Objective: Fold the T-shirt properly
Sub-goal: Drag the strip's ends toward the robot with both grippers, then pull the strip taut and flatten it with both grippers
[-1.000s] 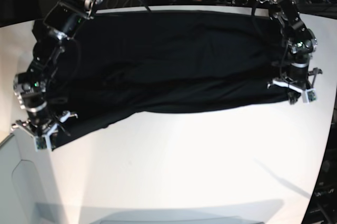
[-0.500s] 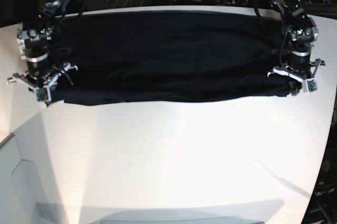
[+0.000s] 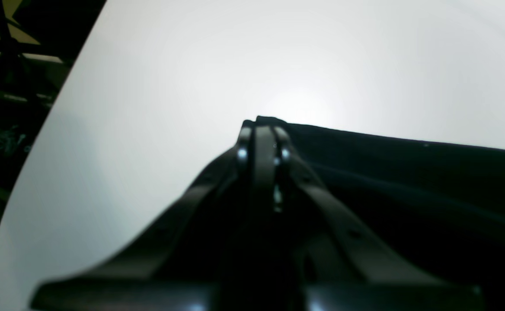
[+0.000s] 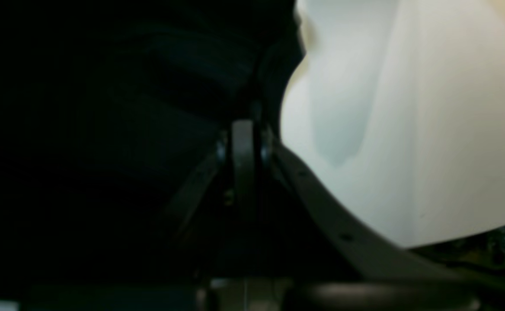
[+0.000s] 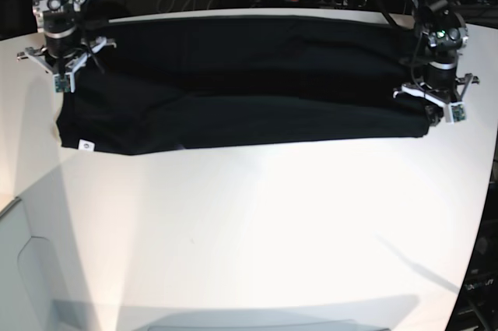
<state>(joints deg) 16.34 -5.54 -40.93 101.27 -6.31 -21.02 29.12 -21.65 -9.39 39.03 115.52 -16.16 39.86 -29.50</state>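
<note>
Base view: T-shirt [image 5: 241, 89] runs left-right across upper frame; right gripper [image 5: 58, 74] upper left, left gripper [image 5: 436, 109] right, each pinching an end.

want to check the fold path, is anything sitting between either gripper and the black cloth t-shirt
Nothing visible does. The left gripper and the right gripper are each already at an end of the black cloth T-shirt, jaws closed on its edge in the wrist views. The white table in front shows no objects.
</note>
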